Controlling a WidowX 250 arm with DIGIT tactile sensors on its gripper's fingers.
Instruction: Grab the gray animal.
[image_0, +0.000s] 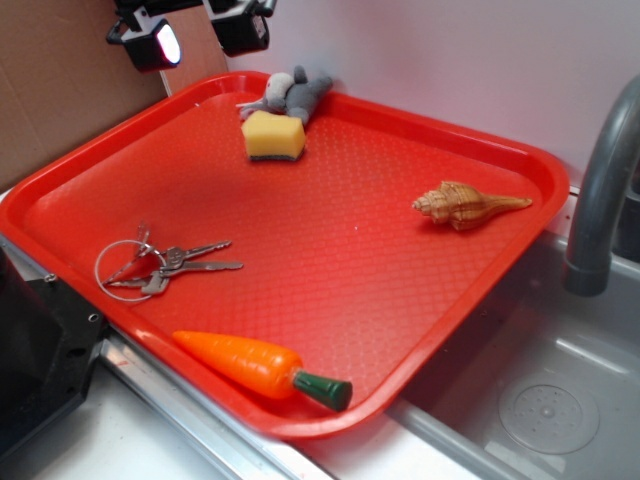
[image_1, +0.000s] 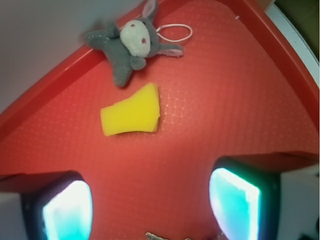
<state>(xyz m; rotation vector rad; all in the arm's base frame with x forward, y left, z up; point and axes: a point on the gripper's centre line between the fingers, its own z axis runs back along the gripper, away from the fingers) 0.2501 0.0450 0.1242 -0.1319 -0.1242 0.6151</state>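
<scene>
Trouble is waiting: released tool (image_1: 150, 205) is hovering while yellow sponge block (image_1: 131, 117) is sitting just beside small gray plush animal (image_1: 131, 46), inviting a mistaken grab against red plastic tray's (image_0: 455, 135) rim.

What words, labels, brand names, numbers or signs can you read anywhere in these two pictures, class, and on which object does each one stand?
None can be read.
The keys might carry stamped marks, but they are too small to tell.
The gray animal, yellow sponge, seashell, carrot and red tray show no writing.

Red tray (image_0: 420, 330) with toys, keys (image_0: 160, 268)
</scene>
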